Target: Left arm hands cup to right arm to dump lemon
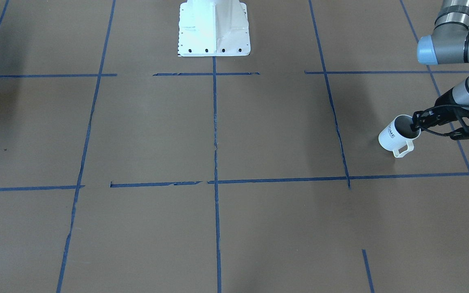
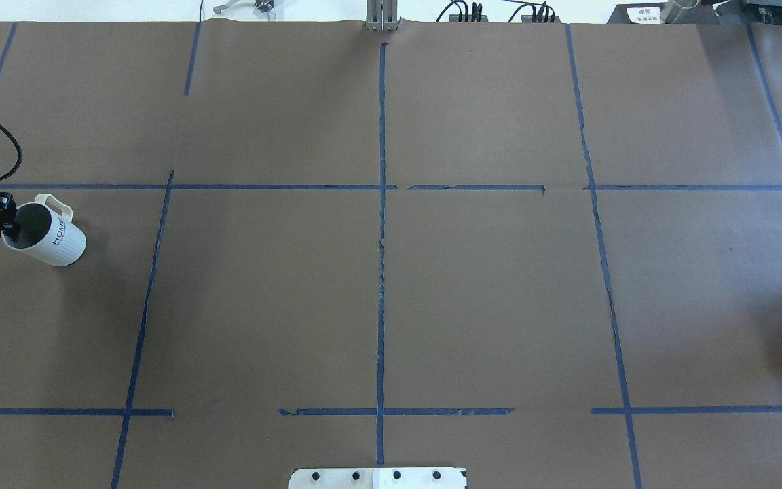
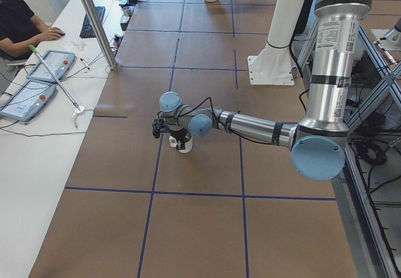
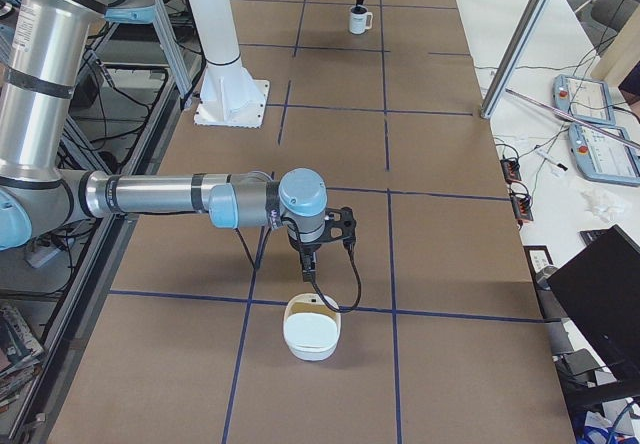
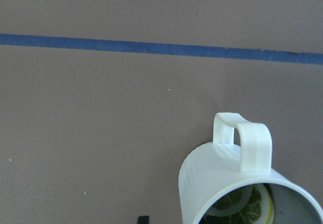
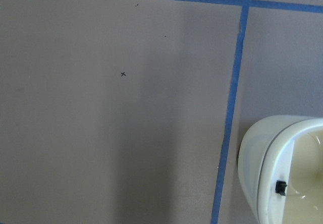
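The white "HOME" cup (image 1: 393,136) is upright near the table's left end; it also shows in the overhead view (image 2: 48,238) and the left side view (image 3: 183,145). My left gripper (image 1: 415,122) is closing on its rim, one finger inside the mouth, handle turned away from it. The left wrist view shows the cup (image 5: 227,183) with a yellow-green lemon slice (image 5: 242,204) at its bottom. My right gripper (image 4: 312,254) hangs over the table's other end, just above a white bowl (image 4: 312,332); I cannot tell whether it is open or shut.
The white bowl (image 6: 282,168) sits beside a blue tape line under the right wrist. The white robot pedestal (image 1: 214,28) stands at the table's middle edge. A side desk with teach pendants (image 3: 37,77) and a seated operator (image 3: 19,21) lies beyond the far edge.
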`<state>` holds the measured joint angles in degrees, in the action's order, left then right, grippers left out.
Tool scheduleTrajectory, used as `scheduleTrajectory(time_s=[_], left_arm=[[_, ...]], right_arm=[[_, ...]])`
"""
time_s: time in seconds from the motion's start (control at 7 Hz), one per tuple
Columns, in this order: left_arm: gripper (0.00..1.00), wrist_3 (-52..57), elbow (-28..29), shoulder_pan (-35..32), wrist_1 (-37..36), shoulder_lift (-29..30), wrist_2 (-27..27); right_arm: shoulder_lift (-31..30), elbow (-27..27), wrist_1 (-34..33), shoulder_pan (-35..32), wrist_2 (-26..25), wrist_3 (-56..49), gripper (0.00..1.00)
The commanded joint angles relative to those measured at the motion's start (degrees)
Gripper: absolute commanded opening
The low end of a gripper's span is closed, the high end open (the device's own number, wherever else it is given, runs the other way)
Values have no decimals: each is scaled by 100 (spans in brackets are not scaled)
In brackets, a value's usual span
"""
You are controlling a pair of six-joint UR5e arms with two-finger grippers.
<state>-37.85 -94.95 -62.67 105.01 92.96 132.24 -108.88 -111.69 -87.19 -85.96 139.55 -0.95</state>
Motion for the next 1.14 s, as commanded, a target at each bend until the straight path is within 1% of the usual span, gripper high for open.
scheduleTrajectory(time_s=[0.0,0.14,0.29,0.43,0.57,0.71,0.86,1.0], left_arm=[[0,-38,-355,0,-50,91,29],[0,-169,-723,-9,-164,91,21],[0,-744,-1083,0,-287,213,21],[0,-1185,-1287,0,-488,492,21],[0,-1511,-1437,9,-769,843,21],[0,-1828,-1665,209,-1137,1143,3],[0,-2205,-1876,489,-1628,1511,-14],[0,-2644,-1904,631,-2024,1985,-23]], right_arm=[[-1,-10,70,0,2,7,100],[42,-28,140,17,72,16,100],[43,-19,689,52,246,16,100],[51,-19,1391,227,257,86,100],[60,-19,2076,402,248,661,100],[330,-2,2875,796,196,1824,100],[768,-2,3527,1061,30,3054,100],[1016,-19,4021,1438,-337,3779,100]])
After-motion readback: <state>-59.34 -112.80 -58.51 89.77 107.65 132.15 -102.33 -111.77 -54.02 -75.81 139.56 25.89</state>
